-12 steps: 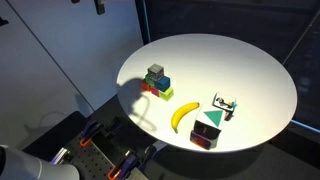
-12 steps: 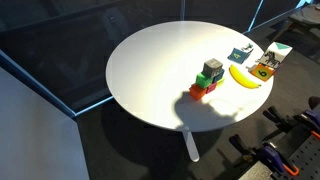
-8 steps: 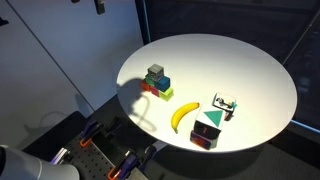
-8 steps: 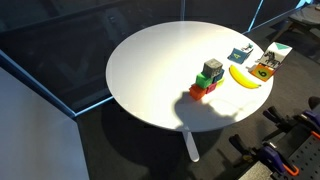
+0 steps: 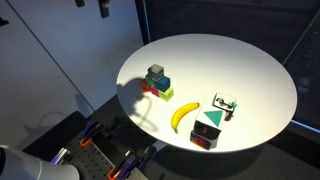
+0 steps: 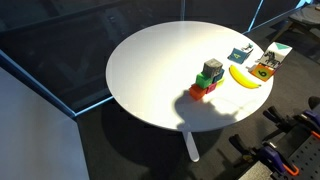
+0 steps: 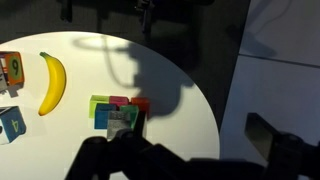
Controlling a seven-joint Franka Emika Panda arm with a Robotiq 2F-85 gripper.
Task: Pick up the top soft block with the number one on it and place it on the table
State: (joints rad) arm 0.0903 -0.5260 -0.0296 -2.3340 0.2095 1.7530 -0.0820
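top block (image 6: 212,68) sat on its stack (image 5: 156,84), white surface (image 5: 250,70), banana (image 5: 183,116) nearby, hand (image 7: 190,168) too dark to tell if open

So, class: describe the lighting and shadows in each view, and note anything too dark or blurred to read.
In both exterior views the table is brightly lit against dark surroundings, with a soft shadow beside the block stack. In the wrist view a broad shadow crosses the tabletop; the bottom foreground is a dark, blurred silhouette.
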